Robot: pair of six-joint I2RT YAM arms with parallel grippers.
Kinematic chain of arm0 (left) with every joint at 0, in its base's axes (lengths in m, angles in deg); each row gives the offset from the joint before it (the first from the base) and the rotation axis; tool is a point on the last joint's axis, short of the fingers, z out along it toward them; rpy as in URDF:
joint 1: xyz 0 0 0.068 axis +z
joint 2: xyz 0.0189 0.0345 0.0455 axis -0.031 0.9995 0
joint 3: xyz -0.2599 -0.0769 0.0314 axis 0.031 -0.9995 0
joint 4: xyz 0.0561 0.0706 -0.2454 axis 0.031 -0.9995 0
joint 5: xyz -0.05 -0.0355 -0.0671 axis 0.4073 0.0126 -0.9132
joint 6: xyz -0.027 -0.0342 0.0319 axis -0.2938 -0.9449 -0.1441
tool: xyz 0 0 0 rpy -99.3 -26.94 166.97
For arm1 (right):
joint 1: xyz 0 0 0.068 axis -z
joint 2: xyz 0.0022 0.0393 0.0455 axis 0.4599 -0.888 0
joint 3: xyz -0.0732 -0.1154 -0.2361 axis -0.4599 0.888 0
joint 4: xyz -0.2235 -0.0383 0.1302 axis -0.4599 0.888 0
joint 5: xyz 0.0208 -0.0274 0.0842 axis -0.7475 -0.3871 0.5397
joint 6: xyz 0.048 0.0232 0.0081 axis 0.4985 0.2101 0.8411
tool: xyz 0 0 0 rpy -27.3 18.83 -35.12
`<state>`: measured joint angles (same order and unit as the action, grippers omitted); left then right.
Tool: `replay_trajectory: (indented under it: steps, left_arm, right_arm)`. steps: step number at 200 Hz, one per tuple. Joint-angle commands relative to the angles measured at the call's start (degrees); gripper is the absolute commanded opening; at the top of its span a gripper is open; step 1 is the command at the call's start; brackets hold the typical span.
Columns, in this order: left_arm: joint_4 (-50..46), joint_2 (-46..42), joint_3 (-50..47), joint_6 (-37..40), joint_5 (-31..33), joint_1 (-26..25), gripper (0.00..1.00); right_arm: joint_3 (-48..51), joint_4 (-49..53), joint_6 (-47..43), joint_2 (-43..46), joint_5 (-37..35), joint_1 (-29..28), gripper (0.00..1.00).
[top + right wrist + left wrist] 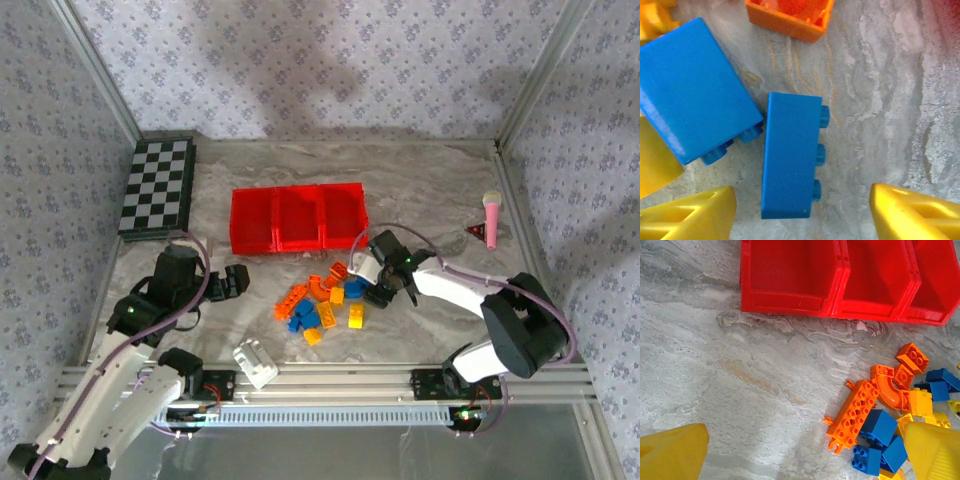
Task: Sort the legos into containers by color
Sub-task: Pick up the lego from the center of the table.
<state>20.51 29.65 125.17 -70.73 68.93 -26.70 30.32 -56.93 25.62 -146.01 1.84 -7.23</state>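
Right gripper (800, 200) hangs spread over a blue brick (790, 155); left gripper (805, 439) gapes empty. All legos (322, 300) lie loose just before the containers (790, 302), which look empty: sorting seems not yet begun.

Your site: lab-type robot test cell. Evidence: aluminium frame rail (340, 375) at your near edge, patterned backdrop walls (300, 60), marble-look tabletop (430, 190), checkered board (157, 187).
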Motion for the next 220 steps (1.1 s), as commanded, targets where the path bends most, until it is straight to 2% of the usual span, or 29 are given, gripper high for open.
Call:
replay_trajectory:
  steps: [1,103,144,175,205,220]
  left_arm:
    - [0.4,-0.8,0.1,-1.6,0.8,-0.8,1.00]
    - [0.4,-3.9,-0.6,-2.6,2.7,-2.6,1.00]
    - [0.1,-4.3,-0.8,-3.2,3.2,-3.1,1.00]
    - [-0.4,-3.2,-0.9,-4.6,4.2,-3.1,1.00]
    - [-1.1,-3.2,-0.6,-4.8,5.3,-3.2,1.00]
    - [-1.2,-3.6,-0.3,-4.3,5.4,-3.1,1.00]
  right_arm:
    - [-2.3,-0.1,-0.6,-1.1,0.9,1.4,0.69]
    - [-3.6,-0.4,-1.5,-3.7,4.0,2.0,0.61]
    - [-4.8,2.4,-2.7,-4.2,3.6,2.0,0.47]
    - [-4.8,3.2,-3.3,-2.2,4.6,1.8,0.28]
    - [-4.8,3.2,-3.1,1.1,3.7,1.5,0.18]
    - [-5.8,4.3,-2.4,3.5,2.8,1.4,0.18]
